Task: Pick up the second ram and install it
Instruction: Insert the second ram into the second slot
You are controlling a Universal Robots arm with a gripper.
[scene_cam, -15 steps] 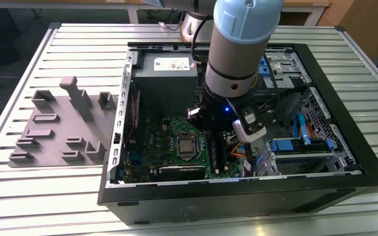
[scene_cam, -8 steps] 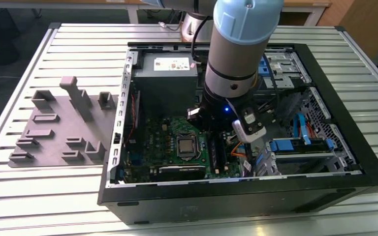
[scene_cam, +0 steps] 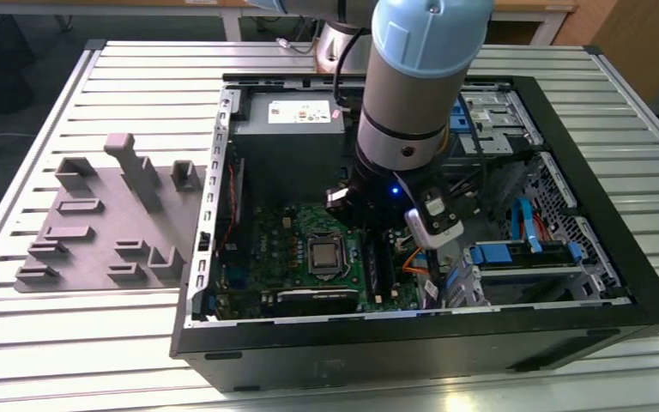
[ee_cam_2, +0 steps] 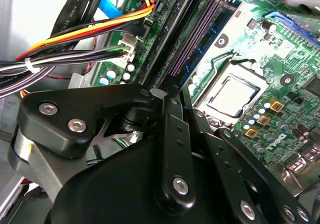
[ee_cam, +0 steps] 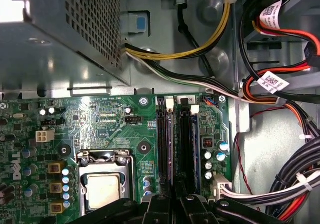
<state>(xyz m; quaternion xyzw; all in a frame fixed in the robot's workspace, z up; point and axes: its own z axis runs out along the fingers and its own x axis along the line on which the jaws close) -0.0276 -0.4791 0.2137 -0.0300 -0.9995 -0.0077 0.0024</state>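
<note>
My gripper (scene_cam: 371,230) reaches down inside the open computer case (scene_cam: 604,257), low over the right side of the motherboard (scene_cam: 278,249). Its black fingers (ee_cam_2: 172,134) are shut on a thin dark stick, the second ram (ee_cam_2: 181,41), held edge-up and parallel to the long black slots (ee_cam: 185,139). In the first wrist view the gripper (ee_cam: 175,198) sits right above those slots, and the second ram (ee_cam: 172,144) shows as a narrow strip running along them. Whether its lower edge touches a slot is hidden. Another stick (ee_cam: 196,139) stands in the neighbouring slot.
The processor socket (ee_cam: 102,189) lies beside the slots. Cable bundles (ee_cam: 280,84) and a drive cage (scene_cam: 524,253) crowd the other side. The power supply box (scene_cam: 289,129) sits behind the board. A gray holder (scene_cam: 100,223) with upright blocks lies outside the case on the exterior view's left.
</note>
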